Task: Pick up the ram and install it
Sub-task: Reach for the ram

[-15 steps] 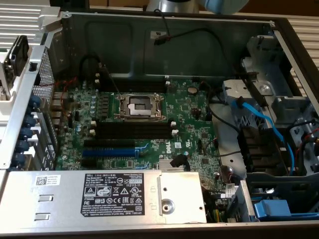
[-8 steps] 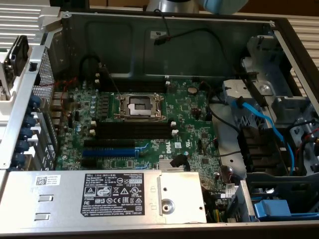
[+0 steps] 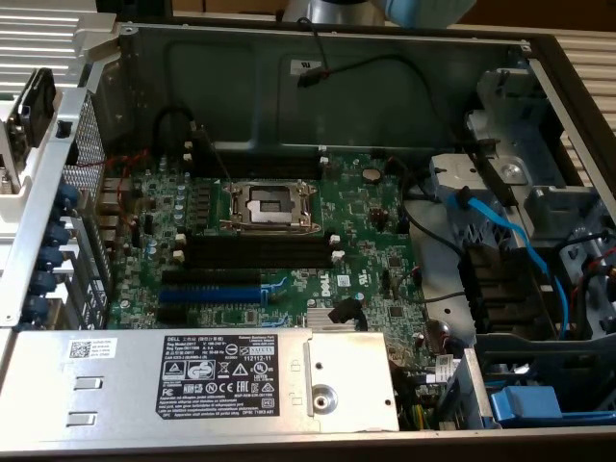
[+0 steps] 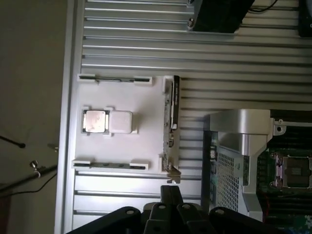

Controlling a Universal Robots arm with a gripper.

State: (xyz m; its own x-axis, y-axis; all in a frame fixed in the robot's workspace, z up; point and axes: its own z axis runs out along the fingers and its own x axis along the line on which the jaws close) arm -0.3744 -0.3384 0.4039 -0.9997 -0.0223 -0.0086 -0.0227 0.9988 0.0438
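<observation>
Pincer (image 4: 170, 188) closed near ram (image 4: 175, 103)

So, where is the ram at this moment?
In the wrist view, the ram lies along the top and bottom edges of the white tray, ahead of the gripper.

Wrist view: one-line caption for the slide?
Shut gripper by a white tray holding a CPU and narrow boards along its edges, open computer case alongside.

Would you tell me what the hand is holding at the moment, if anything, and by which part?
Nothing, as far as shows: the hand is shut, its tips by one end of the ram, which sits in the white tray.
</observation>
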